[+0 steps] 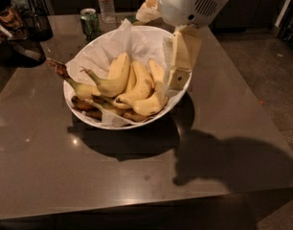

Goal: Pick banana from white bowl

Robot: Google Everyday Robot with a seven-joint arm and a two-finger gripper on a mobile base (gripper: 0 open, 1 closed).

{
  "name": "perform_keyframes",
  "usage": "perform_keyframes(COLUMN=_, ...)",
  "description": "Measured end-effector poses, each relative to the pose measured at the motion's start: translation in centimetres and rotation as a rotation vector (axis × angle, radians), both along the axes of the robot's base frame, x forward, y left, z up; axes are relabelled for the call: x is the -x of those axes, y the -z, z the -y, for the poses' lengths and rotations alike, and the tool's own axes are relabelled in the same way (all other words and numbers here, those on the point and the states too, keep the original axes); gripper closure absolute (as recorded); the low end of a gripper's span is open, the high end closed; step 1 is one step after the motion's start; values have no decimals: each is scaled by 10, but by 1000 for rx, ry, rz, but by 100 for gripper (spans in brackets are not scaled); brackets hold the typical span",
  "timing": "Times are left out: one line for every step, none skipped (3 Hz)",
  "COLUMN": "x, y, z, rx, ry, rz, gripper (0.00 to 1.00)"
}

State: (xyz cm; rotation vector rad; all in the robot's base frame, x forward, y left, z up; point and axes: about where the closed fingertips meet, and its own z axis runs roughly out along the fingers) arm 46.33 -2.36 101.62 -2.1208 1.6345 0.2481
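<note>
One dark, glossy desk fills most of the camera view. On it stands one white bowl, wide and round, set nearer the far edge than the near one and about midway between the left and right edges. Crumpled white paper lines it and rises above its far rim.

One white arm housing hangs over the far right part of the desk. From it the cream gripper reaches down over the bowl's right rim, just beside the rightmost fruit; whether it is spread or closed does not show here.

In the bowl lie four or five yellow fruits, overlapping too much for a firm count. The banana, plump and curved with a short greenish stem pointing left, lies on top at the left of the pile, apart from the gripper. One thinner banana with a long dark stem pokes over the left rim. About two dark brown bananas lie underneath.

Dark clutter sits at the far left corner. One clear bottle and one green can stand at the far edge
</note>
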Motion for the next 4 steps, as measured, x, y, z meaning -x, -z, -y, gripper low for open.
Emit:
perform_keyframes(x=-17, y=19, z=-22, rx=-11, ry=-40, rz=-40, gripper=0)
perform_keyframes(x=-22, y=40, z=-40, rx=4, ry=-86, rz=-82, gripper=0)
perform_keyframes(x=-24, y=40, z=-42, rx=0, ry=-86, rz=-78, gripper=0)
perform_keyframes(x=-27, y=40, z=-38, rx=-39, ry=-61, rz=-53, gripper=0)
